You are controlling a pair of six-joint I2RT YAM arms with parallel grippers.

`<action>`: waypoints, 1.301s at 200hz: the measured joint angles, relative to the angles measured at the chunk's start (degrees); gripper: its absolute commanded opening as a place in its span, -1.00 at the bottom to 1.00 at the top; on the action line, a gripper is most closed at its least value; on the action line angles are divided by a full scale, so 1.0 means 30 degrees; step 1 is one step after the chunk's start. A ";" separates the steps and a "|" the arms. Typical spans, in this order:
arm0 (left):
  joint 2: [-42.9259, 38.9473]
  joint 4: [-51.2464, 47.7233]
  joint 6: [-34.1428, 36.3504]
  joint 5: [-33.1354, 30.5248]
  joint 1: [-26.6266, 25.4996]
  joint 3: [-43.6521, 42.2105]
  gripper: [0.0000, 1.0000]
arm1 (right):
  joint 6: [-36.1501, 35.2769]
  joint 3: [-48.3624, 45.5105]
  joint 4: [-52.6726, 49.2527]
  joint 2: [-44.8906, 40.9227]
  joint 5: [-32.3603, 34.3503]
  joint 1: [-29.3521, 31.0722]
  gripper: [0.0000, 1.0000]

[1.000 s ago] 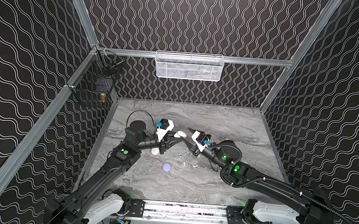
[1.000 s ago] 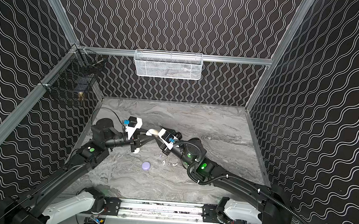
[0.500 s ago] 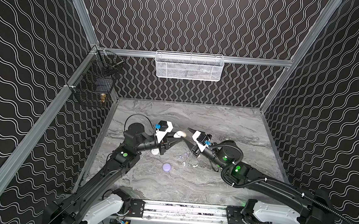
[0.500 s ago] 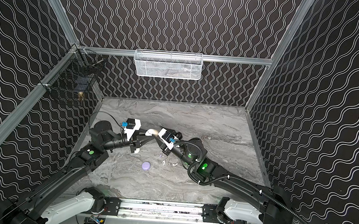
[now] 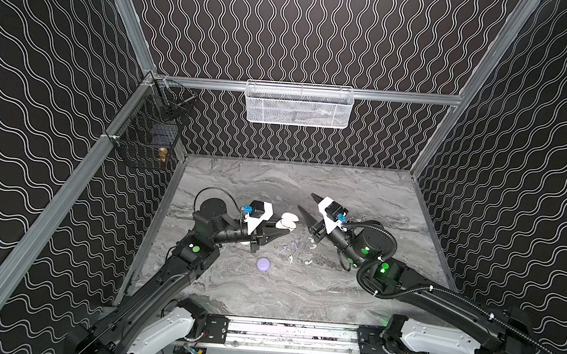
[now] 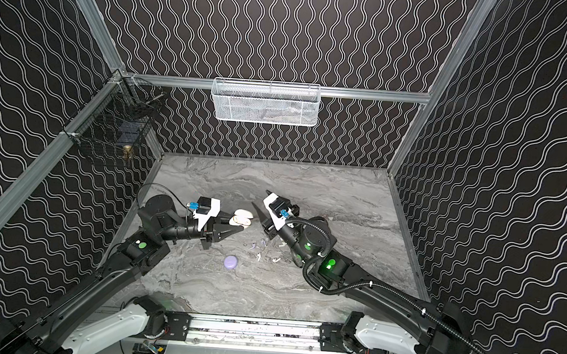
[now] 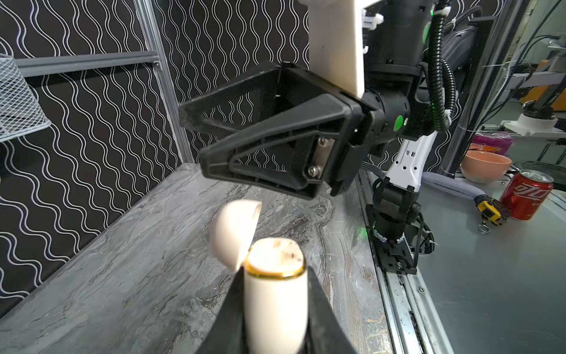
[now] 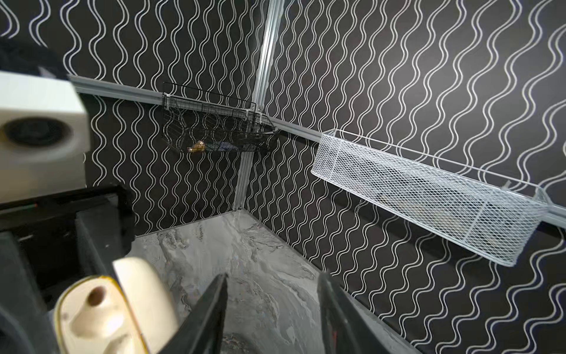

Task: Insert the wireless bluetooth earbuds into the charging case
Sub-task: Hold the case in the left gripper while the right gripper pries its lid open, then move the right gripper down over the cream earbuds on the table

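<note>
Earbuds (image 5: 290, 259) lie scattered flat on the bench (image 5: 301, 298) in both top views, stems at mixed angles, below the right fingers (image 5: 306, 216), which stand apart, empty and tilted upward; that arm is nearer. Left wrist view: left fingers (image 7: 323, 318) clamp the charging case (image 7: 275, 300), long axis along them, lid open, mouth toward the right fingers. Right wrist view: case just beside; earbuds unseen.

Cream charging case (image 5: 287, 221), lavender case (image 5: 263, 264), grey marbled table (image 5: 335, 291), black wavy-lined walls (image 5: 302, 32)

earbuds (image 5: 308, 262) on table (image 5: 301, 288) before charging case (image 5: 288, 220); case in left gripper (image 5: 282, 226)
</note>
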 measured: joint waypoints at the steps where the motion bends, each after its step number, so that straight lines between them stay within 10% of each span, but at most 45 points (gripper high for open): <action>1: -0.0007 0.0029 -0.0022 0.0007 0.0000 -0.0036 -1.00 | 0.0029 0.0000 0.0000 -0.0029 0.0073 0.0000 0.06; 51: -0.0656 0.1989 -0.1785 -0.0612 0.1129 -0.1137 -1.00 | 0.4932 0.0984 -0.1887 -0.0954 0.4087 -0.3308 0.30; 75: -0.0940 0.3861 -0.3621 -0.0568 0.2710 -0.1974 -1.00 | 0.8320 0.0197 -0.2477 -0.1821 0.3796 -0.4473 0.99; 126: -0.0408 0.6674 -0.6011 -0.0291 0.3942 -0.2601 -1.00 | 1.3850 0.0204 -0.6659 -0.1231 0.4138 -0.4867 0.97; 157: 0.0175 0.7883 -0.6411 -0.0211 0.3971 -0.2987 -1.00 | 1.6050 -0.1552 -0.8320 -0.0153 0.2616 -0.4881 0.61; 260: 0.0517 1.3442 -0.6550 -0.1268 0.3985 -0.8808 -1.00 | 1.8061 -0.2856 -1.2983 0.2448 0.0284 -0.3723 0.27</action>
